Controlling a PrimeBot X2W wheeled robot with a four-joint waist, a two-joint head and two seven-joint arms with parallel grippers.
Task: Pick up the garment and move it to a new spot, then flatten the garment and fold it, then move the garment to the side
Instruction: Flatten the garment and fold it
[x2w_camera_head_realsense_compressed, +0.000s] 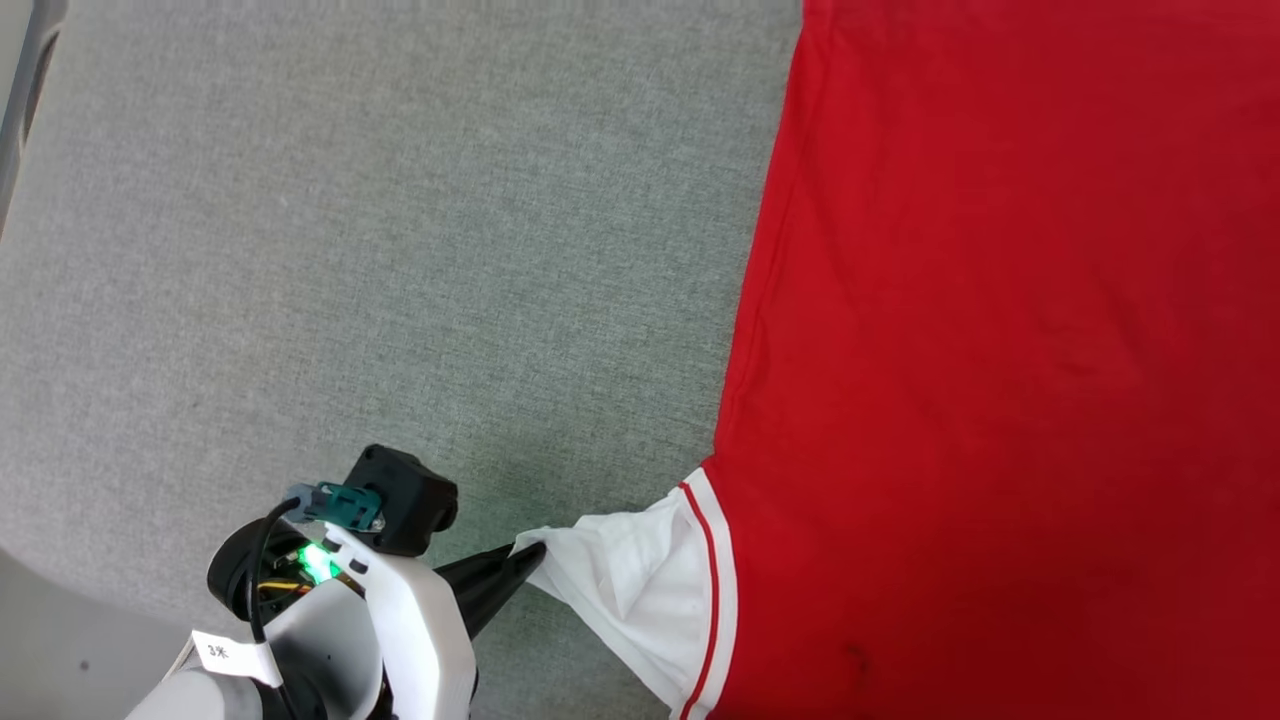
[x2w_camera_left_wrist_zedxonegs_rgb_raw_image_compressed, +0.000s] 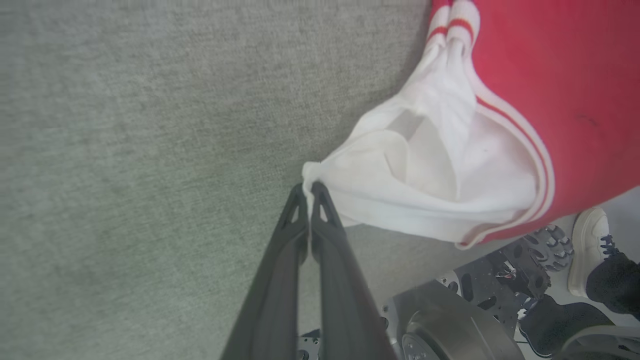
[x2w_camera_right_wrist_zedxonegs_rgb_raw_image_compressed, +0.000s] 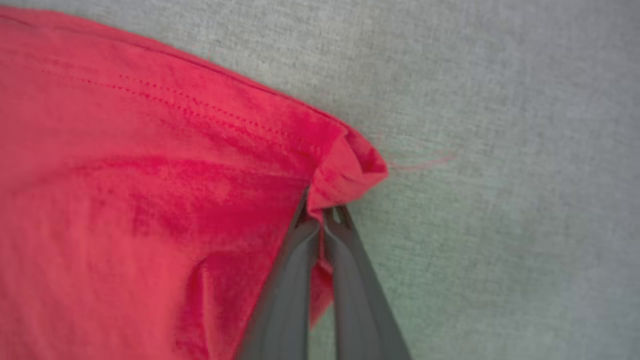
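Left wrist view: the left gripper (x2w_camera_left_wrist_zedxonegs_rgb_raw_image_compressed: 310, 192) is pinching the garment (x2w_camera_left_wrist_zedxonegs_rgb_raw_image_compressed: 575, 75) by its sleeve (x2w_camera_left_wrist_zedxonegs_rgb_raw_image_compressed: 430, 170). The right gripper (x2w_camera_right_wrist_zedxonegs_rgb_raw_image_compressed: 324, 214) is pinching its corner (x2w_camera_right_wrist_zedxonegs_rgb_raw_image_compressed: 350, 172). Hard tugging could slip both.

Bright, even, diffuse light covers the grey cloth (x2w_camera_head_realsense_compressed: 400, 250) with only a faint shadow beside the garment (x2w_camera_left_wrist_zedxonegs_rgb_raw_image_compressed: 550, 100), the head view sharp but both wrist views softer (blurriest along the near fingers (x2w_camera_left_wrist_zedxonegs_rgb_raw_image_compressed: 275, 300) and toward the corners), while a green lamp (x2w_camera_head_realsense_compressed: 318, 562) tints the cloth nearby.
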